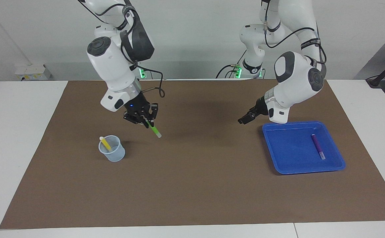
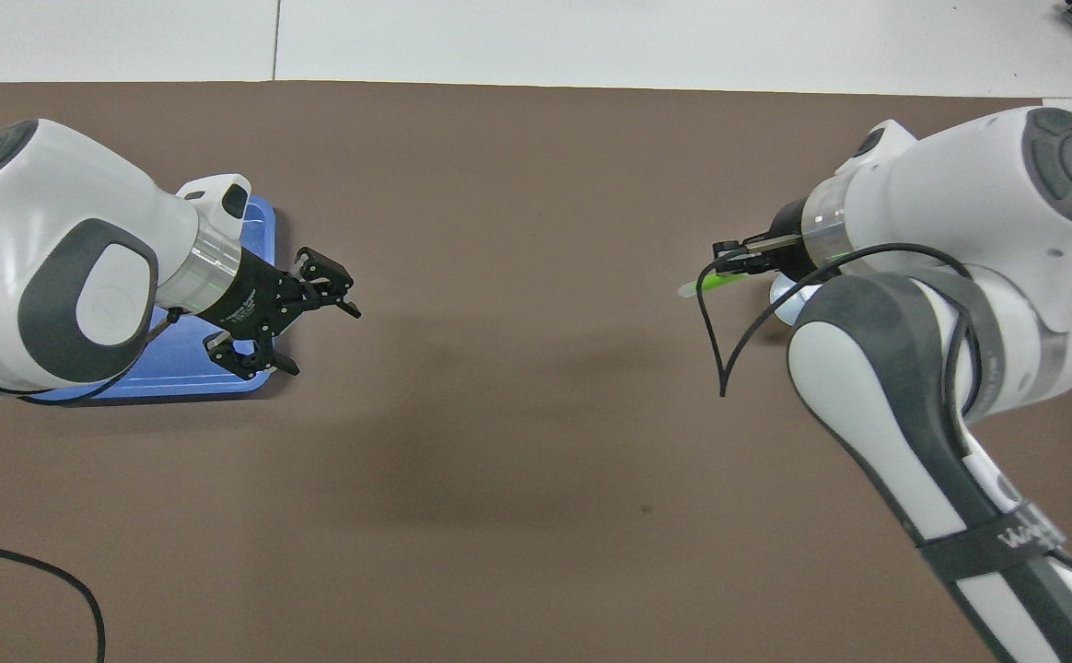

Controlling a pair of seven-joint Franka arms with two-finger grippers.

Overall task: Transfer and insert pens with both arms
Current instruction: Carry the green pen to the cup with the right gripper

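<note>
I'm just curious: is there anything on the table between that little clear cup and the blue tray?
No: in the facing view only bare brown mat lies between the cup and the blue tray.

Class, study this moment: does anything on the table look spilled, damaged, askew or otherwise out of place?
Nothing stands out. The yellow pen leans inside the upright cup, the purple pen lies in the blue tray, and the right gripper holds the green pen tilted above the brown mat. The left gripper hangs open beside the tray.

Facing cam high across table, looks at robots, overhead cam steep down, both share brown mat [image 1: 192, 185]
</note>
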